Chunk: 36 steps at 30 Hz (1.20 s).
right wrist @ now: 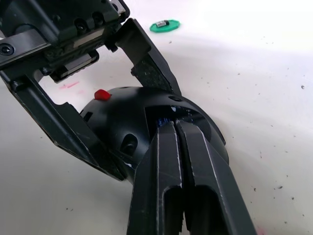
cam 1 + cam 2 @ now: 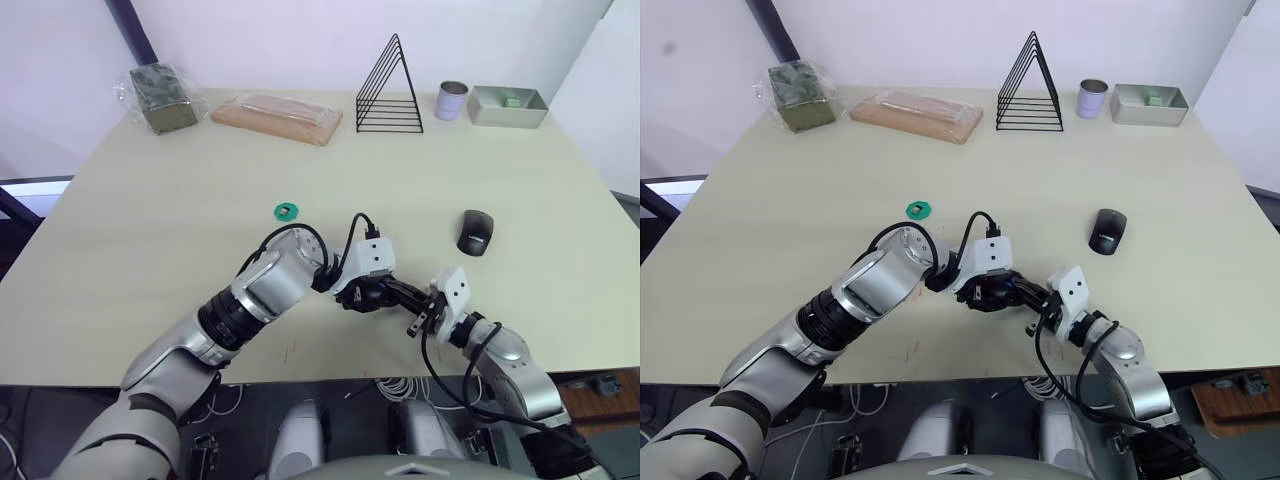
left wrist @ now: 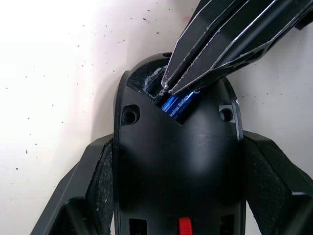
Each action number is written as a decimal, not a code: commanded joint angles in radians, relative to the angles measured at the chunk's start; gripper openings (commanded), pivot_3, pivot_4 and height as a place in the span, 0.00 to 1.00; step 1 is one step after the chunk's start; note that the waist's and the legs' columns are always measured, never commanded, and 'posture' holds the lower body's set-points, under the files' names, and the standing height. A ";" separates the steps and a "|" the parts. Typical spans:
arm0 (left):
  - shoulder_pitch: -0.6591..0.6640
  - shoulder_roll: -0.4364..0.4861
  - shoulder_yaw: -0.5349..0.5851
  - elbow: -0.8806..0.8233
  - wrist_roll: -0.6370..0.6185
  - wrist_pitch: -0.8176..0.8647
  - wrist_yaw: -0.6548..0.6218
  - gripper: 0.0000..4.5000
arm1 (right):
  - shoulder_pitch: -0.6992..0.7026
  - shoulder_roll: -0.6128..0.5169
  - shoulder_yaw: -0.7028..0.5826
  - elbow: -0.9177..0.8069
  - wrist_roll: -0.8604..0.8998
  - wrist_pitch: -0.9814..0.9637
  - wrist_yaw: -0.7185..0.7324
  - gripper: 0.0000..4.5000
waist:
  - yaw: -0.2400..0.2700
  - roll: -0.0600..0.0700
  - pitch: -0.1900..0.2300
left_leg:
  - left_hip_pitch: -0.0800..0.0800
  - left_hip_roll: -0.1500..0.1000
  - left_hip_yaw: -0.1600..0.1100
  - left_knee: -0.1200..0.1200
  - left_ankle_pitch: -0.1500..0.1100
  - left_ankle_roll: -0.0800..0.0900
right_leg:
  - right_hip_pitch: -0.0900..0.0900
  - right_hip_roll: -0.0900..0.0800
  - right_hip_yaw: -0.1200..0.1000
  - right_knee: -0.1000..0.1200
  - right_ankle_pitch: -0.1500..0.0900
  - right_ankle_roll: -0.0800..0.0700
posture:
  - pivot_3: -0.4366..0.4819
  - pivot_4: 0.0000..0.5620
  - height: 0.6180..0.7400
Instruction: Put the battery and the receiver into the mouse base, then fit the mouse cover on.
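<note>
Battery (image 3: pixel 177 105) sits in mouse base (image 3: pixel 178 161), clear from left wrist.

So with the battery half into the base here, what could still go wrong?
The battery lies in its slot under the right gripper's closed tips; a skewed push could leave it tilted or pop it out. The left gripper clamps the mouse base only by its sides, so pressing might shift it. The mouse cover sits apart, needing a separate reach.
</note>
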 commanded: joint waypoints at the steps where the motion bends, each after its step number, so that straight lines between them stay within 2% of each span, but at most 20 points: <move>1: 0.000 -0.003 -0.018 -0.028 -0.009 -0.002 -0.007 0.65 | 0.030 0.001 0.033 0.118 -0.049 0.029 -0.004 0.01 | -0.001 0.000 0.000 | 0.002 0.000 0.000 0.000 0.000 0.000 | 0.001 0.000 0.000 0.000 0.000 0.000 | 0.48 0.27 1.00; 4: -0.002 -0.003 -0.020 -0.023 -0.008 -0.003 -0.007 0.65 | 0.028 0.003 0.012 0.104 -0.035 0.020 -0.006 0.01 | -0.001 0.000 0.000 | 0.003 0.000 0.000 0.000 0.000 0.000 | 0.001 0.000 0.001 0.000 0.000 0.000 | 0.48 0.27 1.00; 9: 0.003 -0.001 -0.022 -0.022 -0.005 -0.006 -0.005 0.65 | 0.014 -0.050 -0.092 -0.168 0.076 0.124 -0.023 0.01 | 0.003 0.003 0.002 | 0.001 0.000 0.000 0.000 0.000 0.000 | 0.001 0.000 0.001 0.000 0.000 0.000 | 0.48 0.27 1.00; 12: 0.004 0.000 -0.022 -0.016 -0.003 -0.010 -0.003 0.65 | 0.025 -0.146 -0.169 -0.350 0.169 0.253 -0.013 0.01 | 0.006 0.006 0.004 | -0.001 0.000 0.000 -0.001 0.000 0.000 | -0.001 0.000 0.001 -0.001 0.000 0.000 | 0.48 0.27 1.00; 16: 0.003 -0.004 -0.022 -0.010 -0.004 -0.015 -0.002 0.65 | 0.066 -0.266 -0.270 -0.493 0.293 0.385 0.010 0.01 | 0.012 0.005 0.003 | -0.007 -0.001 -0.002 0.000 0.000 0.000 | -0.005 0.000 0.000 -0.002 0.000 0.000 | 0.48 0.27 1.00; 20: 0.004 -0.005 -0.020 -0.005 -0.006 -0.022 -0.001 0.65 | 0.168 -0.404 -0.398 -0.585 0.380 0.456 0.069 0.24 | 0.024 0.004 0.004 | -0.010 -0.001 -0.002 -0.001 0.000 0.000 | -0.007 0.000 -0.003 -0.003 0.000 0.000 | 0.48 0.27 1.00; 22: 0.004 -0.005 -0.019 -0.003 -0.006 -0.028 -0.001 0.65 | 0.241 -0.462 -0.469 -0.622 0.422 0.480 0.118 0.40 | 0.026 0.005 0.004 | -0.010 -0.002 -0.002 0.000 0.000 0.000 | -0.007 0.000 -0.001 -0.003 0.000 0.000 | 0.48 0.27 1.00; 25: 0.004 -0.006 -0.015 -0.004 -0.008 -0.030 0.000 0.65 | 0.344 -0.520 -0.582 -0.662 0.473 0.496 0.168 0.74 | 0.027 0.003 0.004 | -0.011 -0.002 -0.002 0.000 0.000 0.000 | -0.007 -0.001 -0.001 -0.003 0.000 0.000 | 0.48 0.27 1.00; 26: 0.004 -0.006 -0.014 -0.005 -0.009 -0.030 0.001 0.65 | 0.367 -0.529 -0.611 -0.670 0.487 0.497 0.175 0.82 | 0.027 0.003 0.004 | -0.011 -0.002 -0.002 0.000 0.000 0.000 | -0.007 -0.001 -0.001 -0.003 0.000 0.000 | 0.48 0.27 1.00; 27: 0.005 -0.006 -0.012 -0.004 -0.009 -0.031 0.001 0.65 | 0.392 -0.538 -0.633 -0.682 0.491 0.494 0.187 0.97 | 0.027 0.003 0.004 | -0.011 -0.002 -0.003 0.000 0.000 0.000 | -0.007 -0.001 -0.001 -0.003 0.000 0.000 | 0.48 0.27 1.00; 34: 0.008 -0.013 0.008 0.002 -0.024 -0.043 0.002 0.65 | 0.436 -0.533 -0.664 -0.715 0.512 0.495 0.171 0.99 | 0.027 0.003 0.004 | -0.010 -0.002 -0.003 0.000 0.000 0.000 | -0.007 -0.001 -0.001 -0.003 0.000 0.000 | 0.48 0.27 1.00; 35: 0.008 -0.016 0.015 0.002 -0.032 -0.044 0.000 0.83 | 0.434 -0.533 -0.663 -0.713 0.513 0.494 0.167 1.00 | 0.027 0.003 0.004 | -0.011 -0.002 -0.003 0.000 0.000 0.000 | -0.007 -0.001 -0.001 -0.003 0.000 0.000 | 0.48 0.27 1.00; 36: 0.008 -0.020 0.024 0.002 -0.038 -0.046 0.002 0.90 | 0.435 -0.534 -0.663 -0.711 0.512 0.493 0.165 1.00 | 0.027 0.002 0.005 | -0.011 -0.002 -0.003 0.000 0.000 0.000 | -0.007 -0.001 -0.001 -0.003 0.000 0.000 | 0.48 0.27 1.00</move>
